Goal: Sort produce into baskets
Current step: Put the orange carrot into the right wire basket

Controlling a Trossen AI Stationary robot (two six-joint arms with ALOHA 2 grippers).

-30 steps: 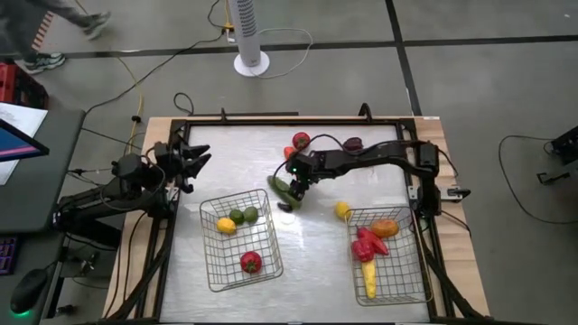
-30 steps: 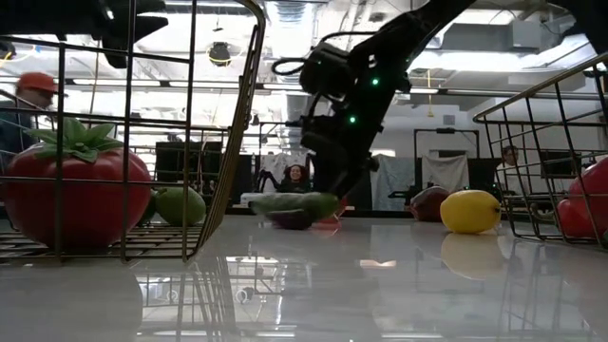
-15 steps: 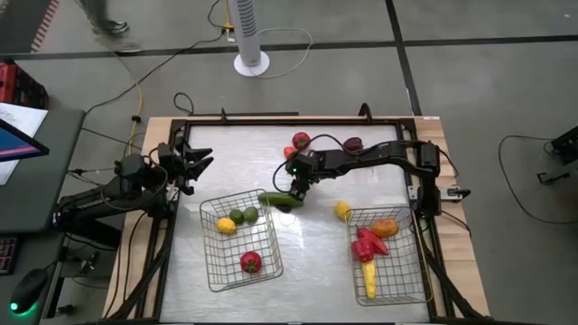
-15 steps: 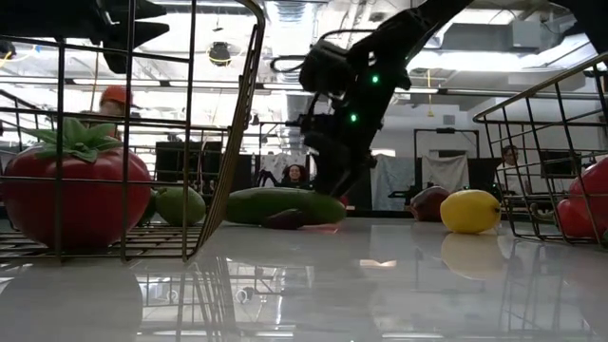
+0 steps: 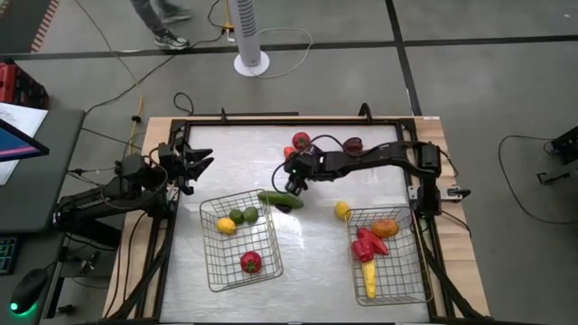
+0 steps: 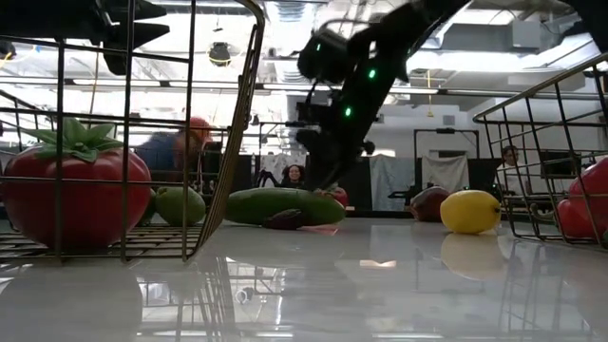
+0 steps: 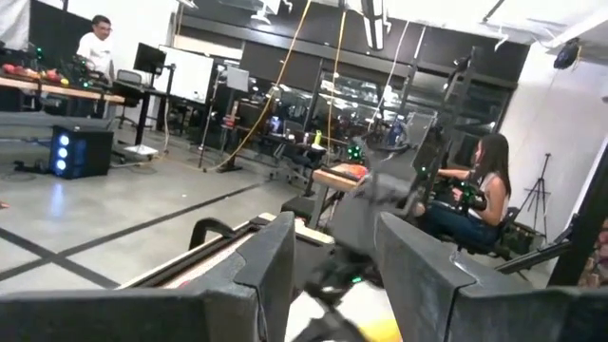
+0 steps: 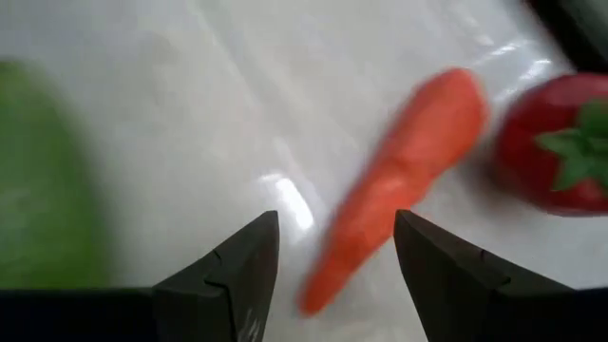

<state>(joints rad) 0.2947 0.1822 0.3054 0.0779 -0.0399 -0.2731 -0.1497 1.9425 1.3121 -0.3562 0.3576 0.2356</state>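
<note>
From above, my right gripper (image 5: 294, 180) sits just behind the cucumber (image 5: 280, 199), which a second ago hung tilted under it and now lies flat on the table, its end against the far corner of the left basket (image 5: 213, 268). So I have let it go outside the wire; it is not sorted yet. My left gripper (image 5: 192, 162) waits behind that basket, fingers spread and empty. The right basket (image 5: 408, 291) is well apart from the cucumber, with a lemon (image 5: 342, 210) just beside its far corner.

At table height, the cucumber (image 6: 284, 205) rests beside the left basket's (image 6: 233, 152) edge, a small dark piece touching its front, and my right arm is lifted clear of it.

My left wrist shows its own fingers, the room, a standing man and a seated person (image 7: 475, 195).

My right wrist shows open, empty fingers (image 8: 237, 275) over a carrot (image 8: 394, 190), a red tomato (image 8: 556, 142) beside it; the green blur is probably the cucumber.

I can read no writing or labels anywhere.
</note>
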